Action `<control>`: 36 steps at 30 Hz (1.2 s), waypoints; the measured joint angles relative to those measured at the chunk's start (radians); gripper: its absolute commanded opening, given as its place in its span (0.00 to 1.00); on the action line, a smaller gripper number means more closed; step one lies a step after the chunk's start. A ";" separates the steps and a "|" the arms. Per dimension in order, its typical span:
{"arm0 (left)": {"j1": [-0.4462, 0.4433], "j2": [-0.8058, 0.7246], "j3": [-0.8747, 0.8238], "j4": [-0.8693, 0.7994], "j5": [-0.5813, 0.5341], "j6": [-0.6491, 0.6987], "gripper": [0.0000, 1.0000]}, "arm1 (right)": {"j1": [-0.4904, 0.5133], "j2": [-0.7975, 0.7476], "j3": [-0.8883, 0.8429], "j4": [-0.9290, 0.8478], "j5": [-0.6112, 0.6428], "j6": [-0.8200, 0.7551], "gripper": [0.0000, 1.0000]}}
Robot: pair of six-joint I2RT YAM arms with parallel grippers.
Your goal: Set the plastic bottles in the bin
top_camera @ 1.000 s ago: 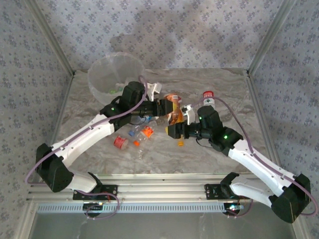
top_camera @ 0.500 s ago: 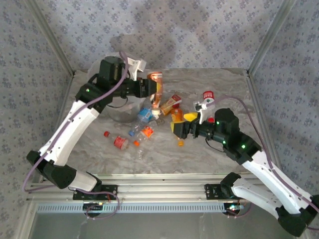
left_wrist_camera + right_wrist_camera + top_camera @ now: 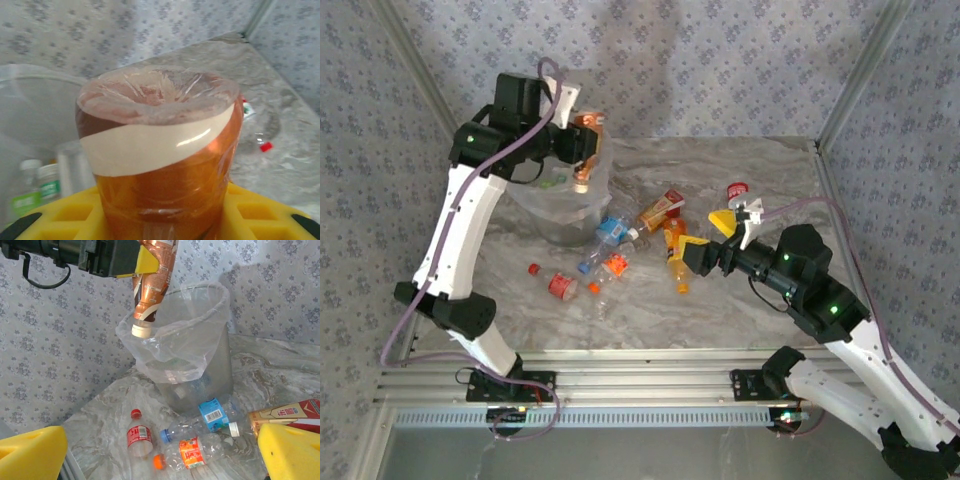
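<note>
1. Orange bottle (image 3: 584, 152) hangs cap down at the far left, pinched round its middle by the left gripper (image 3: 578, 143), whose yellow pads are closed tight on it.
2. It sits high over the bin (image 3: 215, 360), its white cap just above the liner bag (image 3: 165, 355). From here it looks to be over the mouth, though close to the rim.
3. So the step in hand is the drop. I'd say the next move calls for that gripper to open, perhaps after shifting a little further over the middle so the bottle doesn't clip the rim and bounce out.
4. The right gripper (image 3: 708, 232) hovers over the right side of the table (image 3: 790, 175), jaws spread wide and holding nothing.
5. Plenty is left. Loose bottles (image 3: 610, 250) lie mid-table on the near side of the bin, among them a red-labelled one (image 3: 139, 437) and a blue-labelled one (image 3: 215, 412). Green-labelled bottles (image 3: 50, 190) already lie inside the bin.
6. The right arm looks best placed to pick up the loose one nearest to it.
</note>
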 measured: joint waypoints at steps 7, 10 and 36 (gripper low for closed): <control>0.075 0.049 0.060 -0.013 -0.091 0.075 0.43 | 0.000 -0.001 0.001 -0.004 -0.001 -0.004 1.00; 0.103 0.084 0.062 -0.012 -0.122 0.105 0.43 | 0.000 -0.001 0.006 -0.005 -0.001 -0.004 1.00; 0.149 0.249 -0.211 0.121 -0.308 0.246 0.49 | 0.001 -0.005 0.026 -0.065 -0.001 0.000 1.00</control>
